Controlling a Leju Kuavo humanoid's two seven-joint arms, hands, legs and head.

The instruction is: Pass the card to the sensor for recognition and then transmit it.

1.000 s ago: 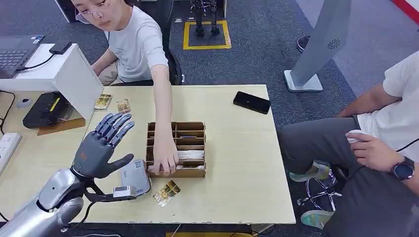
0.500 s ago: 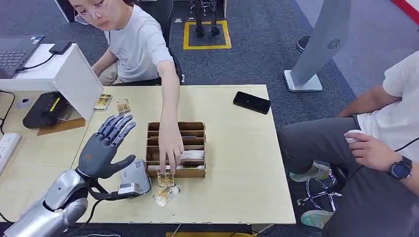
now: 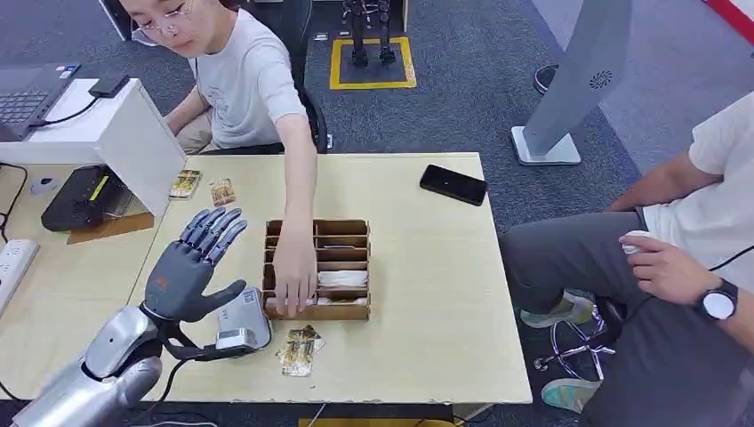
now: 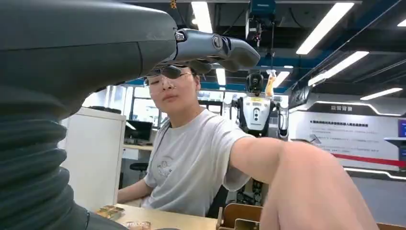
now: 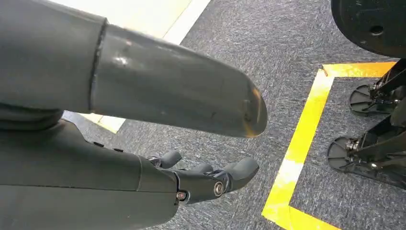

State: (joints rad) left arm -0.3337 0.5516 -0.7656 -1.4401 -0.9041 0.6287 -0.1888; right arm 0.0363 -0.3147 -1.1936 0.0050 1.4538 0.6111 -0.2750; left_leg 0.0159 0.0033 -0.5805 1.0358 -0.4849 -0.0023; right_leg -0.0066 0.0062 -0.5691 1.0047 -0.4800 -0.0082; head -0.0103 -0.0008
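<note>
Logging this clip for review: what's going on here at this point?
The robot's left hand hovers open above the table, beside the grey sensor, holding nothing. A seated person's hand reaches into the near end of the cardboard card box. A card lies in front of the box. The right hand hangs over the floor.

Two people (image 3: pixel 240 80); one phone (image 3: pixel 453 184); one wooden organizer (image 3: pixel 329 267); one sensor (image 3: pixel 242 322).
</note>
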